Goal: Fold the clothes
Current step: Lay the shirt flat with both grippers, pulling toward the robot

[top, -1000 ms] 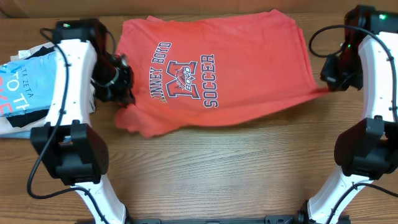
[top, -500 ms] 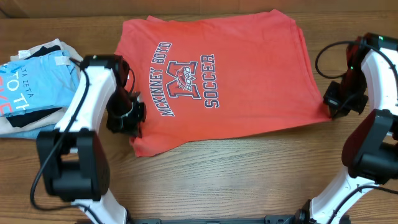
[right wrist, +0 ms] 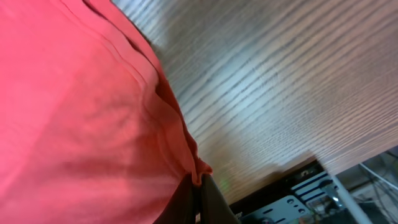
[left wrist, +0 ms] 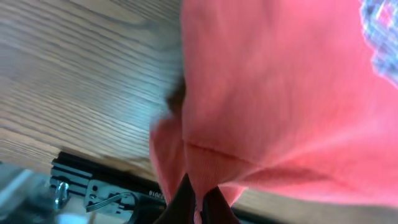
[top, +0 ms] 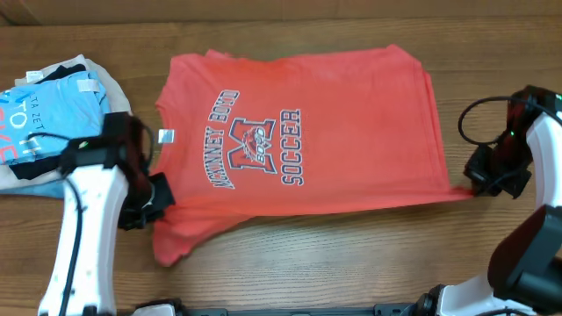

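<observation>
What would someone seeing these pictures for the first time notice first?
The coral-red T-shirt, soccer lettering up, spread across the middle of the wooden table. The left gripper and right gripper each pinch its near edge, one at either side. A light blue tee tops a pile at far left.

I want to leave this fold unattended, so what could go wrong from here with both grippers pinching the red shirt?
The right gripper pinches only a thin edge of the T-shirt, so cloth may slip out under tension. The left gripper holds bunched fabric with a loose flap beside it, which could fold in crooked. The left arm is close to the pile of other clothes and might snag it.
</observation>
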Motion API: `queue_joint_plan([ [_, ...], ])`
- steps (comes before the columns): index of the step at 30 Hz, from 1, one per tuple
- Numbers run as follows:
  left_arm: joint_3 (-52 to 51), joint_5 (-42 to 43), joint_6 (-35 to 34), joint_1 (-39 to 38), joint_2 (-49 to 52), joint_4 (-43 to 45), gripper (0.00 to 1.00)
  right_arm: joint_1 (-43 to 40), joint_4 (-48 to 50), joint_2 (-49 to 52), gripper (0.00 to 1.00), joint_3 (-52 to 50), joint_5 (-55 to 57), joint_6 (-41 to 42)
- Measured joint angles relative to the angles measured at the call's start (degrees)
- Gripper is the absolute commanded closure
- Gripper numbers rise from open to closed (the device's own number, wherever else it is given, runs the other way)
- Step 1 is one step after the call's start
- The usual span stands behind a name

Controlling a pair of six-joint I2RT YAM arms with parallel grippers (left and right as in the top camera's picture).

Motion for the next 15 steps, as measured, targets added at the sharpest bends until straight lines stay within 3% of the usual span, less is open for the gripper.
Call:
queue_joint_plan([
  [15,-1.51,0.13,-1.22,1.22,-2.27,0.13,0.96,-0.02,0.37,-0.46,0.96,-0.55,-1.62,-0.02],
])
